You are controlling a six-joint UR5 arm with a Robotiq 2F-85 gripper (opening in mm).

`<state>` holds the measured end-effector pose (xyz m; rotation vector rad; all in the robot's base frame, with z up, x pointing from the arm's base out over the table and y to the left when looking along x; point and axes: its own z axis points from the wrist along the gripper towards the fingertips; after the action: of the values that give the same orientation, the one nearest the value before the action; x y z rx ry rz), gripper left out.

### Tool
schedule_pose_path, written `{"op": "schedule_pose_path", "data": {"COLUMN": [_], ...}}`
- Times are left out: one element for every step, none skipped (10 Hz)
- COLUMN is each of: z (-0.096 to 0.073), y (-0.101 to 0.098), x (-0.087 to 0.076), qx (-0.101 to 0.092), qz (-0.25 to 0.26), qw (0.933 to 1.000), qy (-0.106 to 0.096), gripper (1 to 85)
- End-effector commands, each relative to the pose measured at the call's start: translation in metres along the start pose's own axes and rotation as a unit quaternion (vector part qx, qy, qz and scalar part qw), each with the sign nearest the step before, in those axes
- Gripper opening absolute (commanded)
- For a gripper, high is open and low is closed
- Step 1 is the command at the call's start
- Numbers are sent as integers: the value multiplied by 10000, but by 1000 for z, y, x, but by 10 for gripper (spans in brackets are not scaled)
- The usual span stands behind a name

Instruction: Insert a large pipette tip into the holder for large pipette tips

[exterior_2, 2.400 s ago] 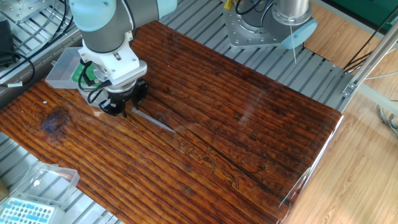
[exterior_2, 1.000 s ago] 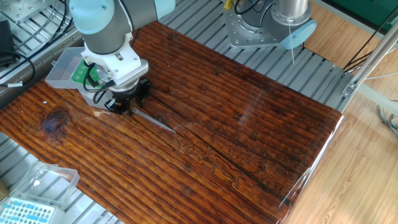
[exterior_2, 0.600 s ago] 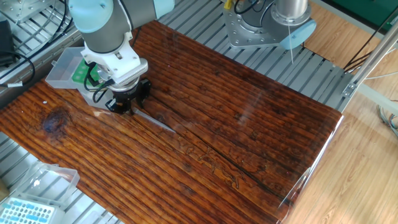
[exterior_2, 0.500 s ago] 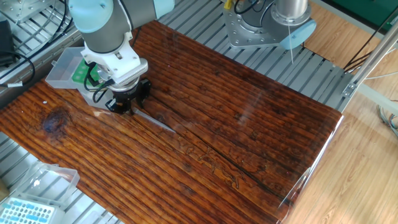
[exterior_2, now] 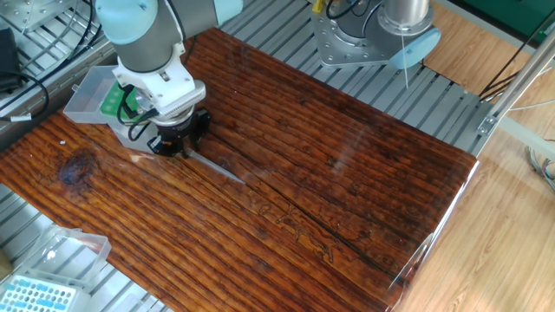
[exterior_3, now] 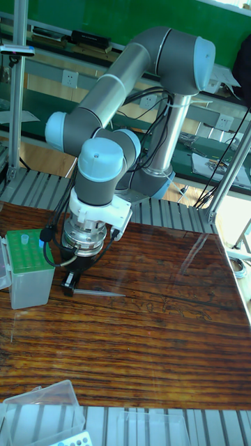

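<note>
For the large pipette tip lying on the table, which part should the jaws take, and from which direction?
Take the large pipette tip at its wide end, which lies under the gripper, coming straight down from above. It lies flat on the wooden table, so only a top approach fits, and the thicker end probably gives the jaws more to bear on than the fine point. Whether the jaws have closed cannot be seen.

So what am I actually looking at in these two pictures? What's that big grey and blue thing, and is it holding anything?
It is a robot arm with a two-finger gripper at its end. One picture looks down on the wooden table from above; the taller one views it from the front. The gripper is low over the thick end of a thin plastic pipette tip lying on the wood; whether the fingers have closed on it cannot be made out. Beside it stands a clear box with a green rack of holes, where such tips go. A second box with a light blue rack sits near the table edge.
</note>
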<state>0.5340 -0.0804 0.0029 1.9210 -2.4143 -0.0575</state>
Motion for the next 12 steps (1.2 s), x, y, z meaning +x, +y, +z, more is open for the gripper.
{"op": "schedule_pose_path", "data": {"z": [-3, -4, -7, -8, -8, -7, -7, -6, -6, -6, -5, -6], "y": [5, 8, 12, 12, 12, 9, 8, 7, 7, 8, 8, 8], "x": [-3, -6, -13, -15, -14, -8, -4, -2, -2, -1, -1, -3], "qx": [-70, -109, -151, -147, -146, -84, -76, -60, -60, -80, -85, -96], "qz": [215, 333, 545, 666, 712, 669, 574, 502, 479, 426, 388, 408], "qw": [9997, 9993, 9980, 9972, 9969, 9976, 9983, 9987, 9988, 9991, 9992, 9991], "qy": [-92, -145, -277, -302, -295, -177, -99, -48, -48, -34, -25, -62], "gripper": [293, 293, 293, 293, 283, 260, 260, 260, 260, 260, 260, 260]}}
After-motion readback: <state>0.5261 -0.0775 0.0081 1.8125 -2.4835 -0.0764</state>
